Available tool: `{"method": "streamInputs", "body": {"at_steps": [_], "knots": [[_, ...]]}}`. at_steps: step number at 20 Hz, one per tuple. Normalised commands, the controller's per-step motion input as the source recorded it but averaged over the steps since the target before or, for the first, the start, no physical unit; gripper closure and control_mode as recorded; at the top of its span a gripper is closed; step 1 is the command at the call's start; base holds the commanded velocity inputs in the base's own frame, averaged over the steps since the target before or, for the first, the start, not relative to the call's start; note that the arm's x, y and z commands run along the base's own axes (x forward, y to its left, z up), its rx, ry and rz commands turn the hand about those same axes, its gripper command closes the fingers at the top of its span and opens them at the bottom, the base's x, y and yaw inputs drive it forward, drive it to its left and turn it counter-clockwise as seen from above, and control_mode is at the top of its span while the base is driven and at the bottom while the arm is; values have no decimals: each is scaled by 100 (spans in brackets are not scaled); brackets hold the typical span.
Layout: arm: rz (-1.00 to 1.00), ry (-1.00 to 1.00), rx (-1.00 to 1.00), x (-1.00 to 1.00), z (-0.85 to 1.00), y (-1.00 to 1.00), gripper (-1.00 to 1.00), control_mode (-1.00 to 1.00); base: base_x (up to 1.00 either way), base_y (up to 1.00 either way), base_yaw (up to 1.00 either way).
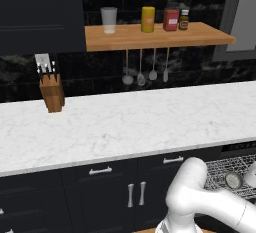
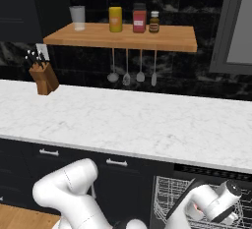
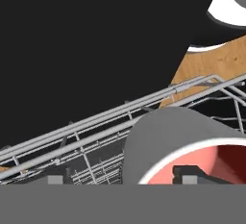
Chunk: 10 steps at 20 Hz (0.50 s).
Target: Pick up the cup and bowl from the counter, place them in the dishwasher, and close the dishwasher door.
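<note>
The bowl (image 3: 166, 139), grey outside with a white rim and red inside, sits in the grey wire rack (image 3: 96, 122) of the open dishwasher (image 2: 172, 188). My gripper (image 3: 122, 177) is right over the bowl's near wall and open. One fingertip (image 3: 192, 172) is inside the bowl and the other is outside it, wide apart. The bowl's red (image 2: 199, 207) shows under my hand in the right base view. A small round pale thing (image 1: 233, 179), likely the cup, stands in the rack (image 1: 225, 169). The counter (image 1: 130, 122) is bare white marble. The dishwasher door is out of view.
A knife block (image 1: 52, 93) stands at the counter's back left. A wooden shelf (image 1: 155, 36) above holds a glass tumbler (image 1: 108, 20), a yellow can, a red jar and a small bottle, with utensils (image 1: 145, 74) hanging below. Dark cabinets (image 1: 115, 192) flank the dishwasher.
</note>
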Motion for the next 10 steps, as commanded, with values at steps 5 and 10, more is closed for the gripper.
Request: {"method": "streamInputs", "body": {"at_steps": [5, 10], "knots": [[0, 0, 0, -1, 22, 0, -100, -100, 0, 0, 0], [0, 0, 0, -17, 49, -2, -100, -100, 0, 0, 0]]}}
